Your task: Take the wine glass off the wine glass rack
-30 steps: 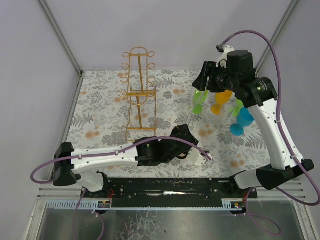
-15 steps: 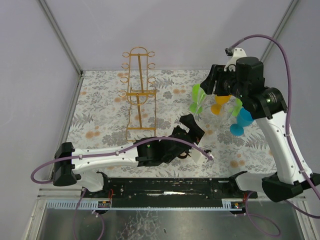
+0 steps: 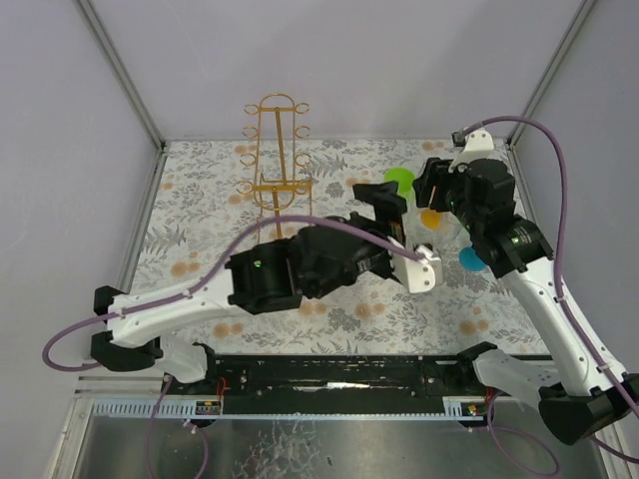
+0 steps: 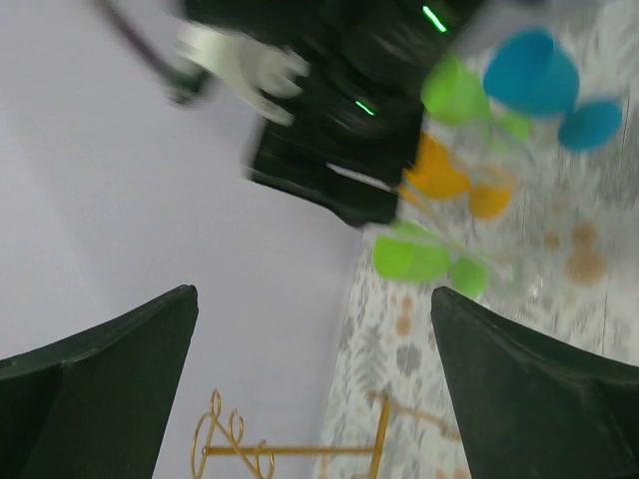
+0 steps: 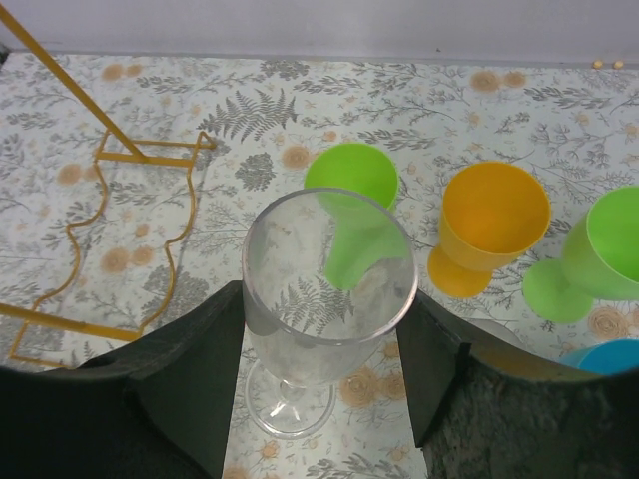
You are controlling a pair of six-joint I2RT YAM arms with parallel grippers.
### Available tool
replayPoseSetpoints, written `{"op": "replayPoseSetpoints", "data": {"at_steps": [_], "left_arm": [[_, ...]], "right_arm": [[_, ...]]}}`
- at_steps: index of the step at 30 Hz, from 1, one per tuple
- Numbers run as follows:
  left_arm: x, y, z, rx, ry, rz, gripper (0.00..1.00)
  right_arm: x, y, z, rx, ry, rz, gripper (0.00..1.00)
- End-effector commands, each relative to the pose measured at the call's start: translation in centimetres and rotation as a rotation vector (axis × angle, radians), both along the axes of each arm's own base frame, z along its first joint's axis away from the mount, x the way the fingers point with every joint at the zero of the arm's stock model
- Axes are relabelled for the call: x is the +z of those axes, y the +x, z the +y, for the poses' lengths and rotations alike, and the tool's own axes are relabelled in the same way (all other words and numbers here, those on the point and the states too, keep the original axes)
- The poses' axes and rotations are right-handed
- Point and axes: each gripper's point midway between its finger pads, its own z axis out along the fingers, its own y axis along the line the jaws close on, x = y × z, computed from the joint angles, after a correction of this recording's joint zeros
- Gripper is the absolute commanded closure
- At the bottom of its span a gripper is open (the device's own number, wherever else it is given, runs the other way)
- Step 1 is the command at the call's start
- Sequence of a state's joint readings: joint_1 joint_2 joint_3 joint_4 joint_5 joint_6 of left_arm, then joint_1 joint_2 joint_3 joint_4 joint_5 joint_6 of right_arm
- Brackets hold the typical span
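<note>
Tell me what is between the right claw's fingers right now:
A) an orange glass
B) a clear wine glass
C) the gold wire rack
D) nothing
B: in the right wrist view the clear wine glass stands upright between the two fingers of the right claw, while the orange glass sits apart on the table to its right.

2 white-and-black arms (image 3: 175, 307) (purple cables (image 3: 310, 216))

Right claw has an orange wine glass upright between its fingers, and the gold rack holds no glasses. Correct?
No. The right wrist view shows a clear wine glass upright between the fingers of the right claw, not an orange one; the gold rack holds no glasses.
</note>
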State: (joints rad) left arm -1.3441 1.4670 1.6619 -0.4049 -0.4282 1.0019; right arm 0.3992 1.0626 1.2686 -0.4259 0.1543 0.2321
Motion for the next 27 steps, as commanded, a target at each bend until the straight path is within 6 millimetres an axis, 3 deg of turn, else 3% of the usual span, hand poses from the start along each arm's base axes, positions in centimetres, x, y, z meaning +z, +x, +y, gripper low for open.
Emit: {"op": "replayPoseSetpoints", "data": {"at_steps": [1, 8, 13, 20, 27], "left_arm": [[5.0, -1.8, 0.1, -0.072, -0.227, 0.192, 0.00], [12.2, -1.1, 3.1, -0.109, -0.537, 0.377, 0.00], [15.8, 1.8, 7.3, -0.039, -0.755, 0.462, 0.00], [15.5, 4.7, 12.0, 0.080, -0.888, 0.529, 0.00], [14.4, 5.8, 14.0, 0.138, -0.929, 0.569, 0.00]], "right_arm": [[4.0, 1.4, -1.0, -0.064, 0.037, -0.223, 0.69], [1.4, 1.9, -0.4, -0.041, 0.038, -0.246, 0.69], [-0.6, 2.5, 0.5, -0.004, 0.034, -0.248, 0.69], [-3.7, 2.8, 2.0, 0.064, -0.020, -0.236, 0.69], [-6.9, 2.9, 3.2, 0.131, -0.090, -0.229, 0.67]]}}
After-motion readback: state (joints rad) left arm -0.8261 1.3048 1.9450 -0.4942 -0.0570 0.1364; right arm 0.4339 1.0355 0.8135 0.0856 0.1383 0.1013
